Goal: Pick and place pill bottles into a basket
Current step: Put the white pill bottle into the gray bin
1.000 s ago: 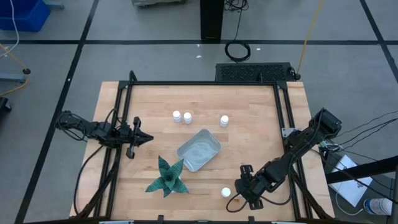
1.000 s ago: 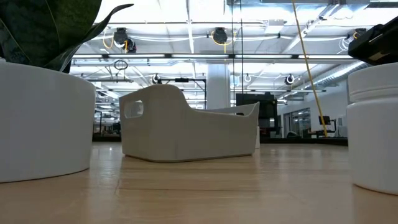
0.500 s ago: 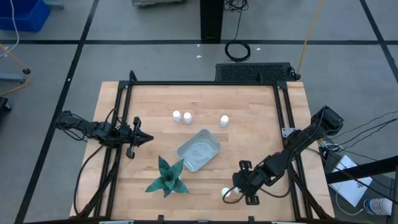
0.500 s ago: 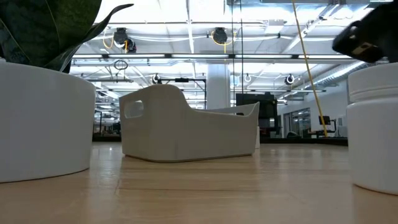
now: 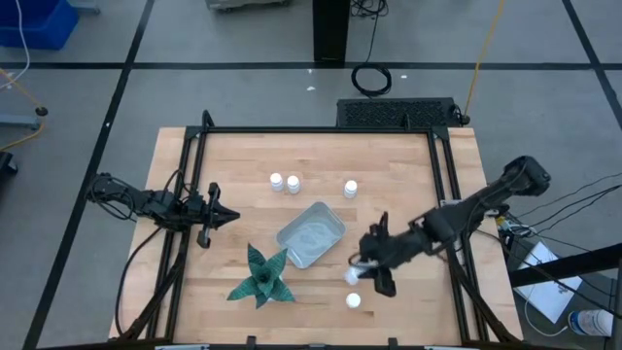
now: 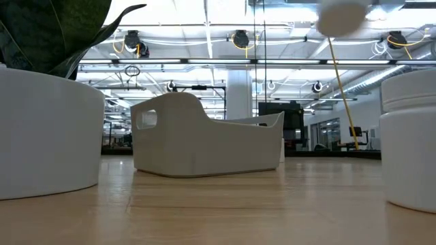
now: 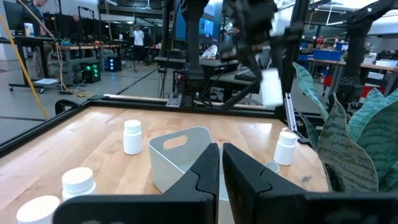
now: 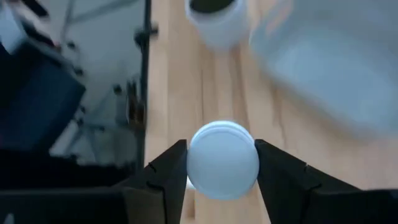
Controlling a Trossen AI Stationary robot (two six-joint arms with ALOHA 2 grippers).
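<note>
My right gripper (image 5: 362, 266) is shut on a white pill bottle (image 8: 222, 160) in the air just right of the basket, a pale shallow tray (image 5: 311, 234) at the table's middle. The bottle shows as a blur in the left wrist view (image 7: 272, 87) and the low view (image 6: 340, 16). Another bottle (image 5: 354, 300) stands on its base near the front edge. Three more stand behind the tray: two side by side (image 5: 276, 181) (image 5: 293, 183) and one to their right (image 5: 350, 189). My left gripper (image 5: 222, 216) is shut and empty, left of the tray. My right gripper pinches the bottle between its two fingers, one on each side (image 8: 186, 163) of its round body. The fingers come from above, slanting toward the table's left. The bottle's round end faces the wrist camera. It is lifted clear of the table.
A green spiky plant (image 5: 260, 277) in a white pot (image 6: 48, 129) stands near the front edge, left of the tray. Black frame rails (image 5: 442, 175) run along the table's sides and back. Bare wood lies between the tray and the right rail.
My right gripper has gone up and toward the far edge, from near the front edge to beside the tray, carrying a bottle that is now lifted clear. The other bottle near the front edge has stayed where it was.
</note>
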